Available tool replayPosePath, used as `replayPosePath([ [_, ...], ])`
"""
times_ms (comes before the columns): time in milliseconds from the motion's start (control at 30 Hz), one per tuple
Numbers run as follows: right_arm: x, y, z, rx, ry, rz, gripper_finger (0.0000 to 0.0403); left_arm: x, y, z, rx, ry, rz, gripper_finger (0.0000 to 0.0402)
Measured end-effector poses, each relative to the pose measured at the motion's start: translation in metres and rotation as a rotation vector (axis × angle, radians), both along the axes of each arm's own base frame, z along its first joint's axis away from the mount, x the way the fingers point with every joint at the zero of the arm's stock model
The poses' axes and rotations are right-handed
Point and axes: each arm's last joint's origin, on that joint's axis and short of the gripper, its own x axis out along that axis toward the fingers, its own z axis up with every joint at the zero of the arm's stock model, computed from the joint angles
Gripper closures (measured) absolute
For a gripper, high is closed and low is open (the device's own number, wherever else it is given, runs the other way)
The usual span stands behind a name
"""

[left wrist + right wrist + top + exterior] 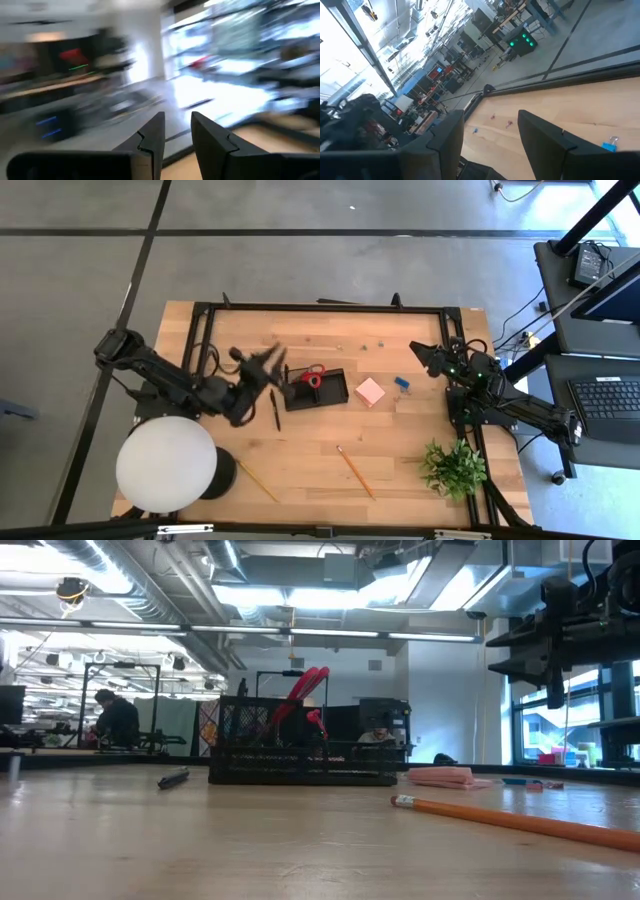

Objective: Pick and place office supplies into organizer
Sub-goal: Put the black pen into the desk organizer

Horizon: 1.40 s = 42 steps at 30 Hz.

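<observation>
The black organizer (318, 391) (300, 755) stands mid-table. Red-handled scissors (312, 376) (303, 692) stick into it with their handles up. A black pen (276, 409) (173, 778) lies on the table left of the organizer. The pink note block (370, 391) (440, 776) and the small blue piece (401, 383) lie to its right. Two pencils (355, 471) (258, 480) rest nearer the front edge. My left gripper (264, 366) (177, 137) hovers just left of the organizer, above the pen, narrowly open and empty. My right gripper (424, 354) (490, 137) is open above the table's far right.
A large white round lamp (166, 463) stands at the near left corner, close under my left arm. A green plant (454, 467) sits near the right front. Tiny bits (372, 338) lie by the far edge. The black frame (320, 307) runs around the table.
</observation>
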Motion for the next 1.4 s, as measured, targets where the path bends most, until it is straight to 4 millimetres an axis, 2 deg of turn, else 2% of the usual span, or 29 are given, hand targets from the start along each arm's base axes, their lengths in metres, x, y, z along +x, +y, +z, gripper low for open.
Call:
replayPosePath([
  [100,0.0,0.0,0.0,-0.039,0.026,-0.002,0.0212,0.001,-0.017,0.0,0.017,-0.093,-0.253,0.0314],
  [200,0.0,0.0,0.0,-0.073,0.048,-0.004,0.0212,0.002,-0.028,-0.003,-0.044,-0.176,-0.442,0.0314],
  [333,0.001,0.001,-0.001,-0.085,0.063,0.034,0.0212,0.003,-0.034,-0.012,-0.257,-0.287,-0.513,0.0314],
  [567,0.002,0.004,-0.002,-0.129,0.1,0.138,0.0212,0.015,-0.044,-0.038,-0.414,-0.212,-0.715,0.0314],
  [700,0.002,0.004,-0.002,-0.141,0.108,0.138,0.0212,0.02,-0.046,-0.047,-0.513,-0.23,-0.752,0.0314],
  [867,0.002,0.004,-0.003,-0.152,0.115,0.14,0.0212,0.026,-0.054,-0.065,-0.538,-0.106,-0.878,0.0314],
  [967,0.002,0.004,-0.003,-0.153,0.116,0.147,0.0212,0.029,-0.055,-0.072,-0.563,-0.069,-0.892,0.0314],
  [1133,0.002,0.004,-0.003,-0.153,0.116,0.147,0.0212,0.031,-0.047,-0.083,-0.662,-0.005,-0.869,0.0313],
  [1400,0.002,0.004,-0.003,-0.17,0.125,0.146,0.0212,0.036,-0.032,-0.09,-0.656,0.102,-0.88,0.0313],
])
